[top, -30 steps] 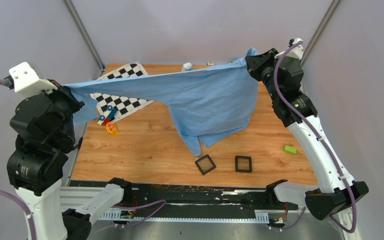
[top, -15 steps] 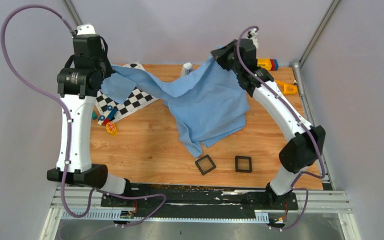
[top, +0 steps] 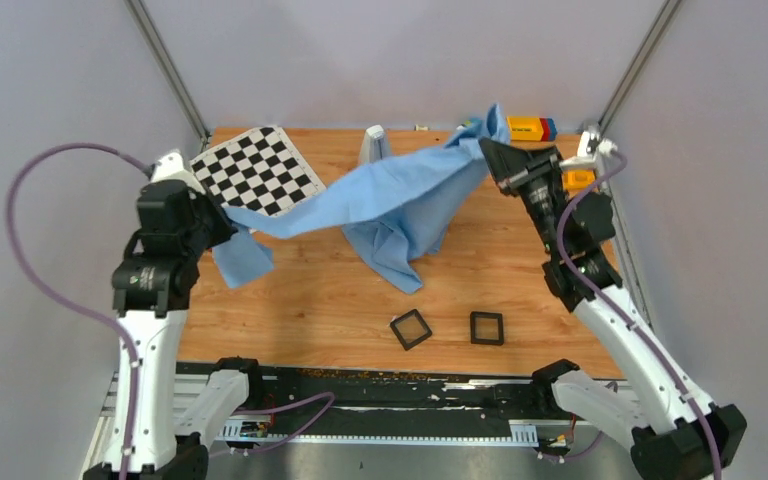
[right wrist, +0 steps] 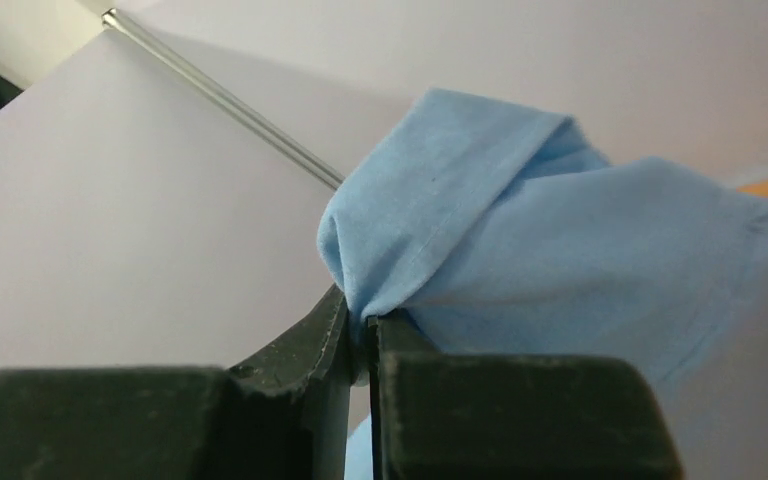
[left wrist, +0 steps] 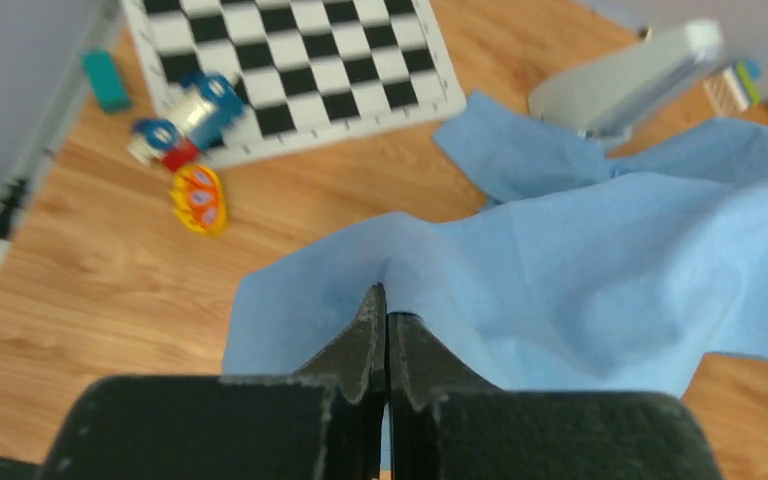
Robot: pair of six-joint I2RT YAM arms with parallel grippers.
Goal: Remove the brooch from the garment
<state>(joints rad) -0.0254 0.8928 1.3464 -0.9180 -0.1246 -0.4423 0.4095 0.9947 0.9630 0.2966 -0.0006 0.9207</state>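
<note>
The light blue garment (top: 400, 195) hangs stretched between my two grippers, and its middle droops onto the wooden table. My left gripper (top: 222, 222) is shut on its left end, seen close in the left wrist view (left wrist: 385, 305) with cloth (left wrist: 580, 260) bunched at the tips. My right gripper (top: 488, 150) is shut on a folded edge at the back right; in the right wrist view (right wrist: 365, 320) the cloth (right wrist: 520, 230) is pinched between the jaws. No brooch shows on the visible cloth. A small yellow-orange piece (left wrist: 200, 197) lies on the wood; I cannot tell if it is the brooch.
A checkered mat (top: 255, 170) lies at the back left, with a blue toy (left wrist: 195, 105) and a teal block (left wrist: 106, 78) beside it. Two black square frames (top: 410, 328) (top: 486, 328) sit near the front. A grey-white object (top: 373, 143) and a yellow box (top: 530, 127) stand at the back.
My left gripper has come down and forward to the right with the cloth end. My right gripper has shifted forward. The garment has pulled off the checkered mat and now hangs lower.
</note>
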